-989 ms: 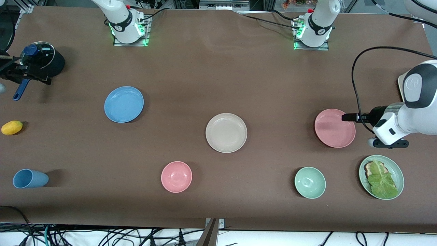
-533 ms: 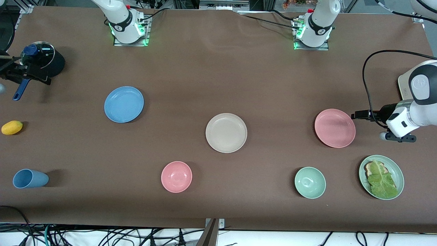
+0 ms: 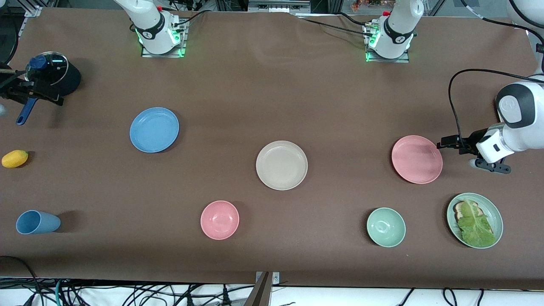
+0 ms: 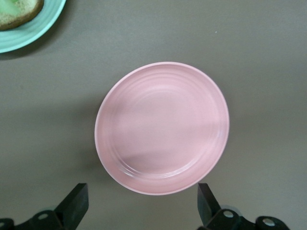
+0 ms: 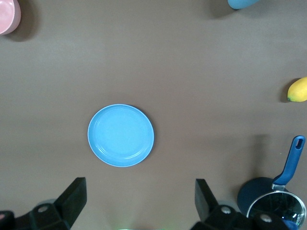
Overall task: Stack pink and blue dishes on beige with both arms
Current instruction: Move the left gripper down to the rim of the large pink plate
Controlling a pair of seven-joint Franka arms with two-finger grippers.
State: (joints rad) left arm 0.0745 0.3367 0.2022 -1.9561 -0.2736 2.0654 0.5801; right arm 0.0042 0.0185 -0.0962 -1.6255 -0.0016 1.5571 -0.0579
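Both arms poised over their plates, nothing lifted yet.

The pink plate lies flat on the bench toward the left arm's end, the blue plate toward the right arm's end, and the beige plate between them, bare. The left end effector hangs just beside the pink plate's rim, fingers spread wide and holding nothing. The right end effector is up over the bench looking down on the blue plate, fingers likewise wide apart and empty. These plates look stiff, light and smooth, likely slippery. Lying flat, they offer only the low rim, so I would pinch one finger inside the rim and one outside it.
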